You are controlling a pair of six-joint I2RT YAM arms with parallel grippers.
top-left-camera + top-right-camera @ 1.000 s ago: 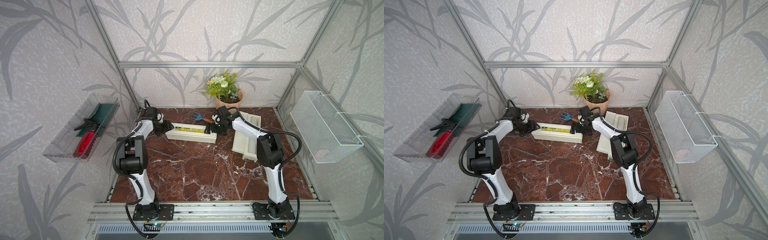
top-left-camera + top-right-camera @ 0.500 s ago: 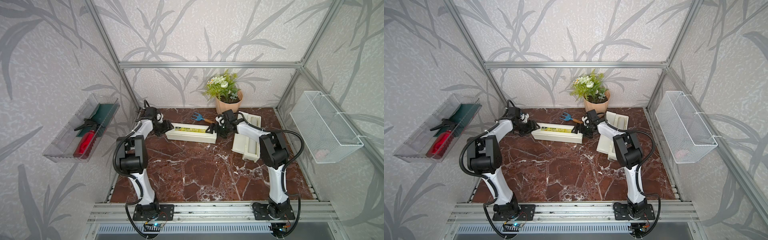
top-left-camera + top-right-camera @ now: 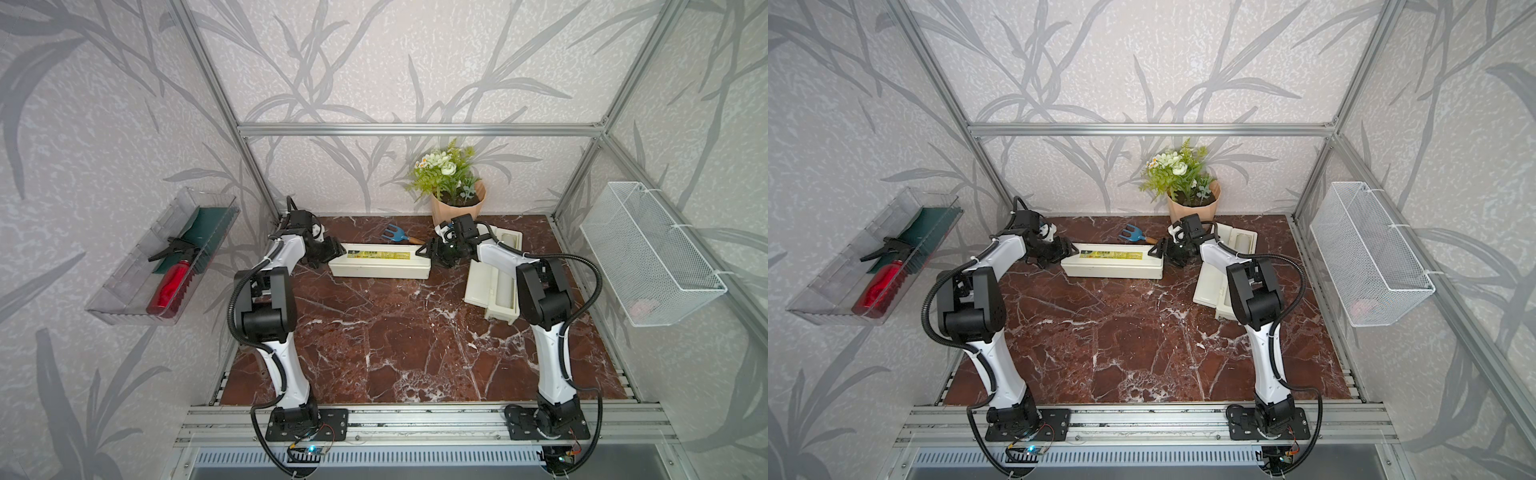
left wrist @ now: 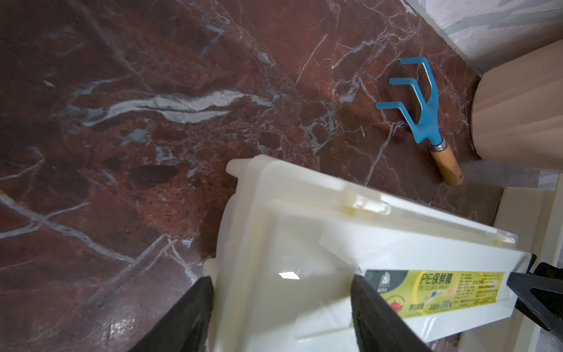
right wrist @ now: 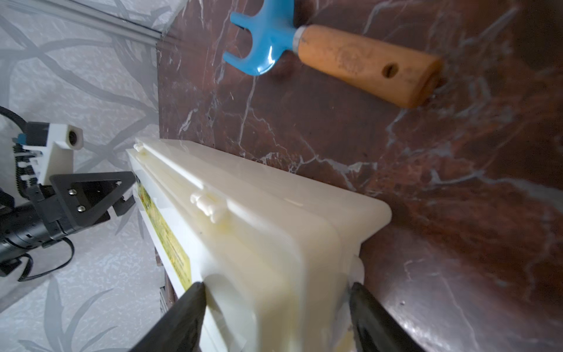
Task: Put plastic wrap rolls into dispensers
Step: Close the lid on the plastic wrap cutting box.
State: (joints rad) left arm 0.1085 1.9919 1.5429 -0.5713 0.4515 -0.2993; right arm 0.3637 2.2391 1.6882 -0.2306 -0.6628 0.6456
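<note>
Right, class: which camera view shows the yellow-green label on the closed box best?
The left wrist view: the label sits close, its print readable. The right wrist view catches only a slanted sliver; in both top views the label is a tiny strip, unreadable.

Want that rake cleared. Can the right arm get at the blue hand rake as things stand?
Probably yes, after backing off: the right gripper straddles the closed dispenser's end, and the rake lies just behind it on bare marble, nothing between.
</note>
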